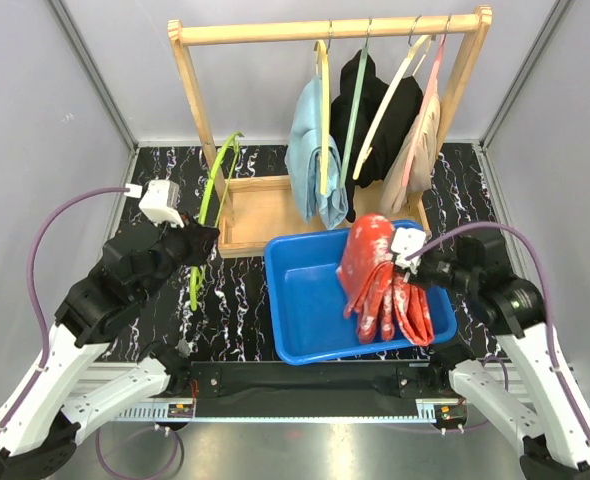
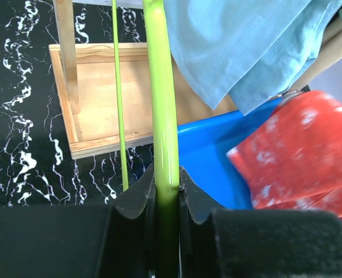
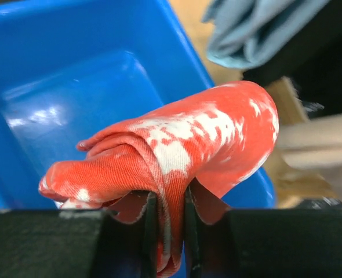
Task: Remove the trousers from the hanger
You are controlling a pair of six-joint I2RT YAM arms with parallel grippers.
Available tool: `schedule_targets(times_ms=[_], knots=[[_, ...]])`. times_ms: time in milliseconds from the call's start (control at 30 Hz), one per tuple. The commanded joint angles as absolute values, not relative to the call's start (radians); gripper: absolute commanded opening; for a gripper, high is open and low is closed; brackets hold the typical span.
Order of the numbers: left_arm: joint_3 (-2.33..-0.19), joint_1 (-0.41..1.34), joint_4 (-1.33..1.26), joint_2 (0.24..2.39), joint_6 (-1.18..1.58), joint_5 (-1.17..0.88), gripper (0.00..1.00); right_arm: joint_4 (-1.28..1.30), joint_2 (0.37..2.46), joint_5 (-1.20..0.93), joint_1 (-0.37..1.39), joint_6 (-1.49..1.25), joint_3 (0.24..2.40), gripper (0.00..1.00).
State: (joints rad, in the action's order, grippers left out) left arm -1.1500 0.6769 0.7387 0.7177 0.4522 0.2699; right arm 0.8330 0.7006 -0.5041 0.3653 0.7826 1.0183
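My right gripper (image 1: 407,262) (image 3: 170,200) is shut on the red trousers with white blotches (image 1: 375,275) (image 3: 177,145) and holds them over the blue bin (image 1: 305,300) (image 3: 72,87). My left gripper (image 1: 203,243) (image 2: 166,182) is shut on a bare green hanger (image 1: 215,195) (image 2: 161,87), left of the rack. On the wooden rack (image 1: 325,30) hang light blue trousers (image 1: 310,150) (image 2: 246,46), black trousers (image 1: 370,110) and beige trousers (image 1: 420,140), each on its hanger.
The rack's wooden base tray (image 1: 265,205) (image 2: 95,92) stands behind the bin on the black marbled table (image 1: 165,170). Grey walls close in the left, right and back.
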Motion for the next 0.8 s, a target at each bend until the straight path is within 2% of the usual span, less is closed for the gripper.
schedule_targets(times_ms=[0, 33, 133, 167, 233, 267, 467, 767], knots=[[-1.21, 0.673, 0.64, 0.724, 0.425, 0.249, 0.0, 0.615, 0.756, -0.727, 0.362, 0.721, 0.997, 0.24], [-1.215, 0.673, 0.641, 0.726, 0.425, 0.249, 0.0, 0.603, 0.773, -0.78, 0.368, 0.703, 0.989, 0.34], [-1.216, 0.673, 0.641, 0.723, 0.426, 0.248, 0.0, 0.532, 0.825, -0.801, 0.426, 0.626, 0.963, 0.55], [-1.216, 0.673, 0.643, 0.721, 0.431, 0.249, 0.0, 0.522, 0.83, -0.802, 0.442, 0.62, 0.953, 0.66], [-1.215, 0.673, 0.643, 0.719, 0.434, 0.25, 0.0, 0.486, 0.834, -0.808, 0.462, 0.595, 0.94, 0.74], [-1.215, 0.673, 0.643, 0.719, 0.436, 0.252, 0.0, 0.488, 0.834, -0.813, 0.469, 0.592, 0.939, 0.81], [-1.241, 0.673, 0.638, 0.741, 0.431, 0.258, 0.0, 0.468, 0.79, -0.713, 0.457, 0.517, 0.895, 0.89], [-1.385, 0.673, 0.647, 0.876, 0.385, 0.268, 0.0, 0.399, 0.631, -0.513, 0.194, 0.206, 0.726, 0.92]])
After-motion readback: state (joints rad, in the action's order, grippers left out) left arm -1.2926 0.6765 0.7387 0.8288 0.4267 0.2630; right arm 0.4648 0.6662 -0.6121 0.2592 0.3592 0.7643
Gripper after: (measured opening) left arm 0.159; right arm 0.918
